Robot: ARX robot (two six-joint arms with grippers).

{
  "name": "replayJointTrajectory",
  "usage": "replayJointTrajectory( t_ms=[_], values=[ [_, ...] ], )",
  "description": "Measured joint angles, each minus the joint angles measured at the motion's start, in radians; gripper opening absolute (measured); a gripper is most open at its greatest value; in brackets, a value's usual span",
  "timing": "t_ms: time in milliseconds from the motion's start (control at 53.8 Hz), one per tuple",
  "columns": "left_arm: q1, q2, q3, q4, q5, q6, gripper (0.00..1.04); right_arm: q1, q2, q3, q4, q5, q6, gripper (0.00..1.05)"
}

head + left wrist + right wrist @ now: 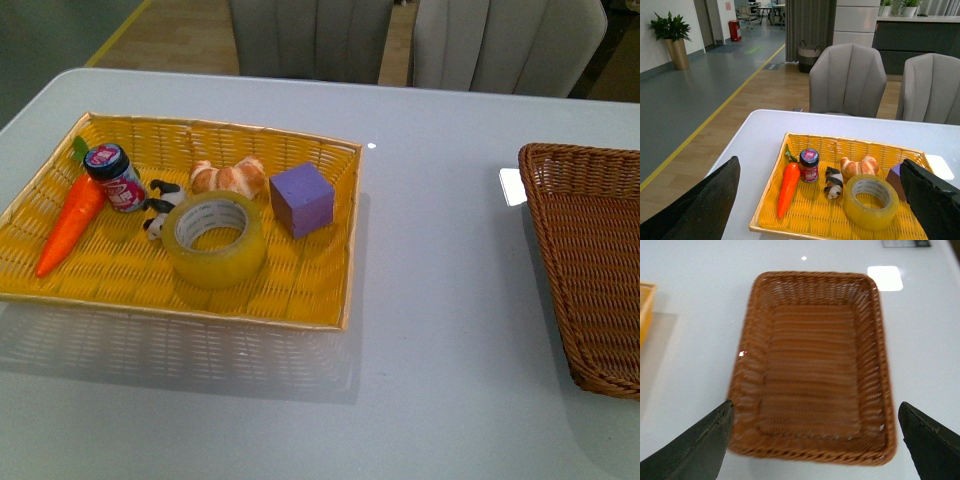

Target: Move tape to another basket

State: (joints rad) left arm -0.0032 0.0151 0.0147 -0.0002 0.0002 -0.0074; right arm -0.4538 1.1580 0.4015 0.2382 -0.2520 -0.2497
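Tape (214,238) lies in the yellow tray (300,300); step 1 is not begun. Your left gripper (819,167) and right gripper (815,412) are wide open, holding nothing. Next you likely lower the left over it, then go to the basket (590,280)

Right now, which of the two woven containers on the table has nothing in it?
The dark brown basket with raised sides, at the robot's right. The flat yellow tray holds the tape and other small things.

Holds the left gripper (819,160) aloft, tilted forward and slightly down, jaws spread wide, dark fingers (700,210) far apart and gripping nothing. Holds the right gripper (815,404) likewise: fingers (932,445) splayed wide, empty, aimed steeply downward.
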Motion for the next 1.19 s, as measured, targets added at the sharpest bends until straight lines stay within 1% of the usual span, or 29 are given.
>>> replayJointTrajectory(
  t_ms=[74, 167, 316, 521, 651, 744, 1005, 1042, 1135, 1191],
  values=[
    [0.000, 0.000, 0.000, 0.000, 0.000, 0.000, 0.96, -0.025, 0.170, 0.071, 0.095, 0.013, -0.049, 0.96],
    [0.000, 0.000, 0.000, 0.000, 0.000, 0.000, 0.96, -0.042, 0.346, 0.161, 0.135, 0.019, -0.098, 0.96],
    [0.000, 0.000, 0.000, 0.000, 0.000, 0.000, 0.96, -0.054, 0.611, 0.317, 0.139, 0.039, -0.169, 0.96],
    [0.000, 0.000, 0.000, 0.000, 0.000, 0.000, 0.96, -0.061, 0.876, 0.507, 0.099, 0.078, -0.189, 0.96],
    [0.000, 0.000, 0.000, 0.000, 0.000, 0.000, 0.96, -0.064, 0.999, 0.615, 0.042, 0.084, -0.174, 0.96],
    [0.000, 0.000, 0.000, 0.000, 0.000, 0.000, 0.96, -0.064, 1.043, 0.655, 0.026, 0.085, -0.157, 0.96],
    [0.000, 0.000, 0.000, 0.000, 0.000, 0.000, 0.96, -0.053, 1.111, 0.692, 0.015, 0.103, -0.138, 0.96],
    [0.000, 0.000, 0.000, 0.000, 0.000, 0.000, 0.96, -0.051, 1.115, 0.692, 0.015, 0.103, -0.132, 0.92],
    [0.000, 0.000, 0.000, 0.000, 0.000, 0.000, 0.96, -0.048, 1.119, 0.692, 0.008, 0.103, -0.127, 0.78],
    [0.000, 0.000, 0.000, 0.000, 0.000, 0.000, 0.96, -0.045, 1.119, 0.692, -0.003, 0.100, -0.109, 0.64]
  ],
)
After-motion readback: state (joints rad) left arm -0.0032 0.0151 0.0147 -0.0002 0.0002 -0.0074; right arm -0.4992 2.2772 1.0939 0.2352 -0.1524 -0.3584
